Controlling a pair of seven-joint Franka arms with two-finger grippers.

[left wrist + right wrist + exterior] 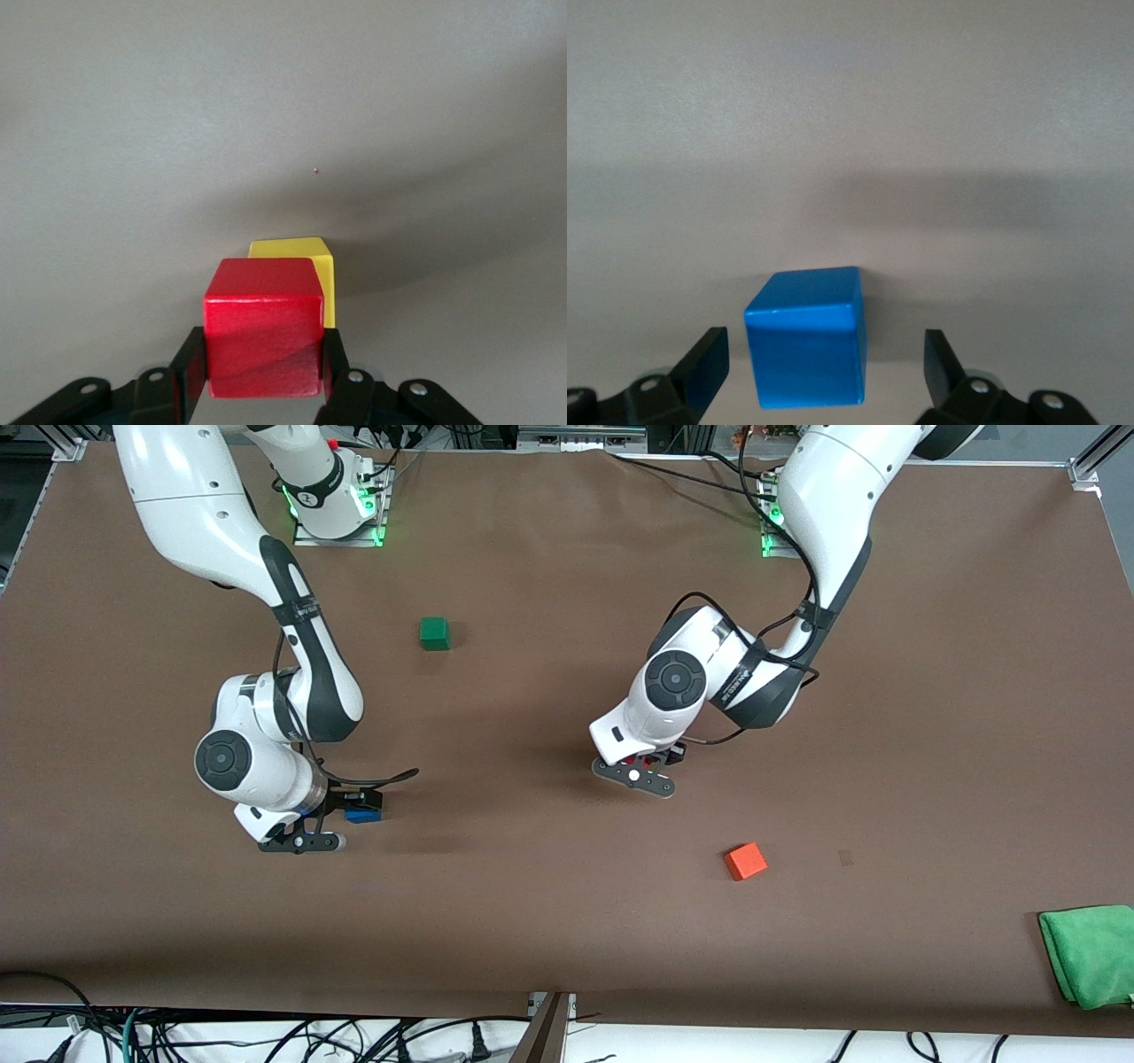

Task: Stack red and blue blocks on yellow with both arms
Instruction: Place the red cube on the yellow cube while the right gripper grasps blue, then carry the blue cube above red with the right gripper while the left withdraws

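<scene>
At the table's middle, front view: the left gripper (640,769) is hanging low with a glimpse of the red block (631,761) under it; the yellow cube is hidden here. At about 8 o'clock from it, the right gripper (339,821) is hovering over the blue block (363,815). An orange-red cube (745,861) is lying at 4 o'clock of the left gripper, a green cube (434,633) at 10 o'clock.
Left wrist view: the fingers (189,374) are pinching the red block (264,328) from both sides; the yellow cube (306,270) is sitting just under and past it.
Right wrist view: the fingers (707,365) are standing wide, clear of the blue block (806,337) between them.
Step in hand: probably the red block is going onto yellow while the blue is being bracketed.
Next move: squaring red over yellow before letting go; the right jaws closing evenly on blue.
</scene>
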